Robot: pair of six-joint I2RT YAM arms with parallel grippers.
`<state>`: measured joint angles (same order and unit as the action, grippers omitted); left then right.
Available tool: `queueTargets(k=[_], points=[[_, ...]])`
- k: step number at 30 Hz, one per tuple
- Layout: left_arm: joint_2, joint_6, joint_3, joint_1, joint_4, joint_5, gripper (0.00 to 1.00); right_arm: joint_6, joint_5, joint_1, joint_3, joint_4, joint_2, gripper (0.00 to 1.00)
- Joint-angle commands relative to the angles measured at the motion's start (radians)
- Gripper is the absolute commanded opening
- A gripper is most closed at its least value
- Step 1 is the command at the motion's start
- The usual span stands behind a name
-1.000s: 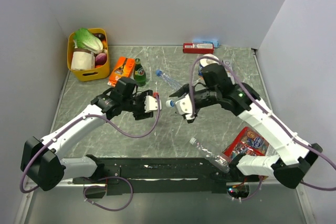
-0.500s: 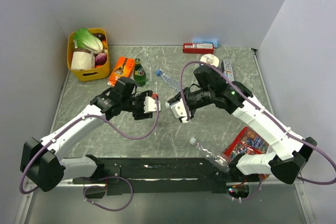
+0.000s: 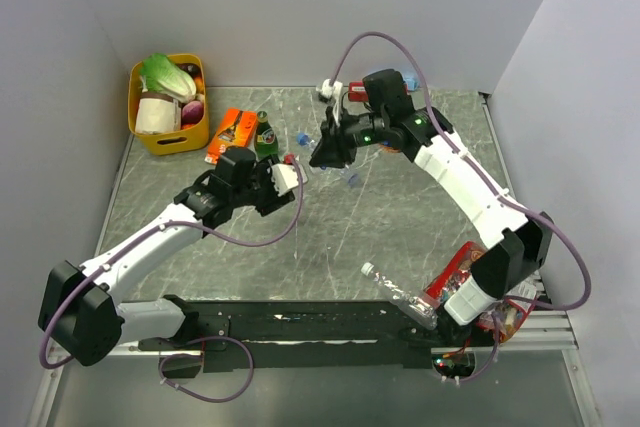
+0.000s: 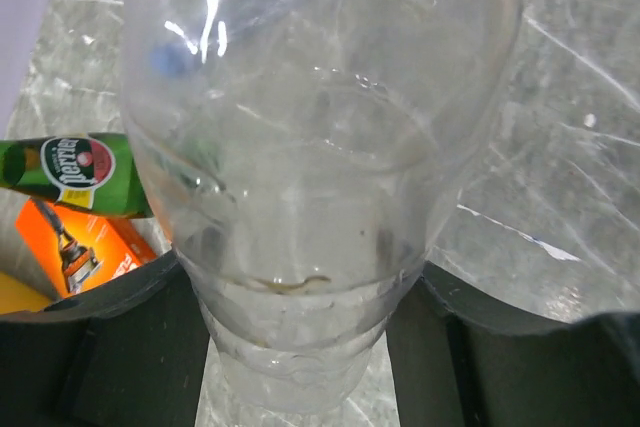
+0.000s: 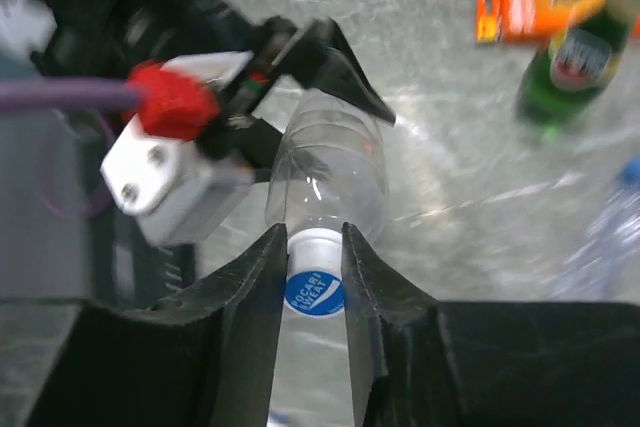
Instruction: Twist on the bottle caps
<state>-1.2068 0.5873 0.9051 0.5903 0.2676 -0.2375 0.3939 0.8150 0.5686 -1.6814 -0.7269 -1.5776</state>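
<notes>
Right claw (image 5: pixel 312 239) pinches the cap (image 5: pixel 314 292) on the bottle (image 4: pixel 310 197) gripped by the left claw (image 4: pixel 305 322), at 11 o'clock of table (image 3: pixel 400 227) centre; threading looks in hand, and next needs a clockwise wrist twist.

The one wording that reads clearly is "POCARI SWEAT", in white letters on the top of the blue cap (image 5: pixel 314 290), which sits on the neck of the clear bottle (image 5: pixel 325 182) around the middle of the table. The green bottle (image 4: pixel 75 169), far left, carries a round red-and-white label whose lettering is too blurred to make out (both wrist views show it). The orange box (image 4: pixel 85 247) beside it and the red bag (image 3: pixel 470 269) at the near right bear print too small to read.
</notes>
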Motion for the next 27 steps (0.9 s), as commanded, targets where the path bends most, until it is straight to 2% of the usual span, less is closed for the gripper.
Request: queueTargets(k=[1, 2, 3, 4, 5, 7, 8, 12, 14, 18, 23, 27], points=[[0.015, -0.081, 0.005, 0.014, -0.211, 0.099, 0.01, -0.525, 0.029, -0.018, 0.009, 0.044, -0.019, 0.00], [0.015, -0.083, 0.005, 0.013, -0.209, 0.104, 0.01, -0.524, 0.015, -0.022, 0.014, 0.055, -0.004, 0.00], [0.015, -0.087, 0.002, 0.013, -0.206, 0.106, 0.01, -0.518, 0.019, -0.035, 0.015, 0.070, 0.007, 0.07], [0.019, -0.092, -0.002, 0.014, -0.197, 0.104, 0.01, -0.524, 0.029, -0.073, 0.015, 0.130, 0.020, 0.18], [0.024, -0.096, -0.011, 0.013, -0.189, 0.101, 0.01, -0.527, 0.036, -0.099, 0.015, 0.161, 0.048, 0.35], [0.036, -0.125, -0.021, 0.013, -0.179, 0.087, 0.01, -0.526, 0.029, -0.139, 0.029, 0.240, 0.086, 0.47], [0.041, -0.138, -0.035, 0.013, -0.179, 0.077, 0.01, -0.517, 0.023, -0.165, 0.084, 0.335, 0.135, 0.53], [0.059, -0.213, -0.051, 0.008, -0.192, -0.058, 0.01, -0.452, 0.053, -0.162, 0.189, 0.477, 0.211, 0.63], [0.055, -0.237, -0.041, 0.008, -0.195, -0.109, 0.01, -0.460, 0.058, -0.151, 0.201, 0.483, 0.209, 0.77], [0.044, -0.280, -0.026, 0.009, -0.220, -0.174, 0.01, -0.425, 0.059, -0.116, 0.218, 0.495, 0.203, 0.81], [0.046, -0.322, -0.002, 0.009, -0.225, -0.243, 0.01, -0.403, 0.027, -0.078, 0.222, 0.492, 0.186, 0.81], [0.044, -0.395, 0.015, 0.008, -0.249, -0.246, 0.01, -0.403, 0.012, -0.064, 0.223, 0.501, 0.176, 0.80]])
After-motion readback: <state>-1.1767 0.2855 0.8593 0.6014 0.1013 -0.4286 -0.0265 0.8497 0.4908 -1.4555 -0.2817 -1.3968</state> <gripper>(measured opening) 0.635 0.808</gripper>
